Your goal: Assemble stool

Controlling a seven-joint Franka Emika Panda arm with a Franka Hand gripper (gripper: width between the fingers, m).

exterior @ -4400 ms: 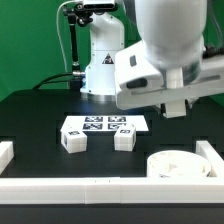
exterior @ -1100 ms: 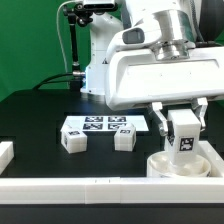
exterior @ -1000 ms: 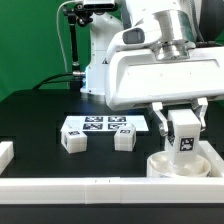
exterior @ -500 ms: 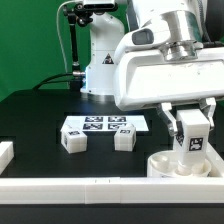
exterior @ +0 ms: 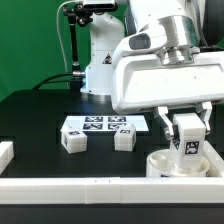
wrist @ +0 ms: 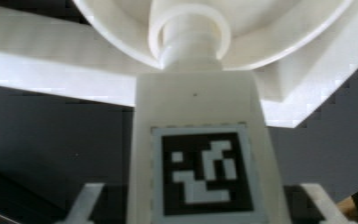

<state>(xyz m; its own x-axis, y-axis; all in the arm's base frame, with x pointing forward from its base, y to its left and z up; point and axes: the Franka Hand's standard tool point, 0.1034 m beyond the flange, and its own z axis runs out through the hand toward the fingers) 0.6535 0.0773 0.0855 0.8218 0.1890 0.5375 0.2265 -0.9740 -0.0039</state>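
Observation:
My gripper [exterior: 187, 128] is shut on a blocky white stool leg [exterior: 188, 138] with a black-and-white tag, and holds it upright over the round white seat [exterior: 170, 166] at the front of the exterior view's right. In the wrist view the leg [wrist: 201, 120] fills the middle. Its round end meets a rounded socket of the seat [wrist: 297, 40]. A finger [wrist: 87, 204] shows on each side of the leg. Two more legs [exterior: 72, 141] [exterior: 124, 138] lie loose on the black table.
The marker board [exterior: 104, 124] lies flat behind the two loose legs. White border rails run along the front [exterior: 90, 188], the exterior view's left [exterior: 7, 153] and right [exterior: 211, 152]. The robot base [exterior: 98, 60] stands at the back.
The gripper moved level over the seat with the leg. In the last second it has shifted a little to the exterior view's right and part of the way back, the grip unchanged.

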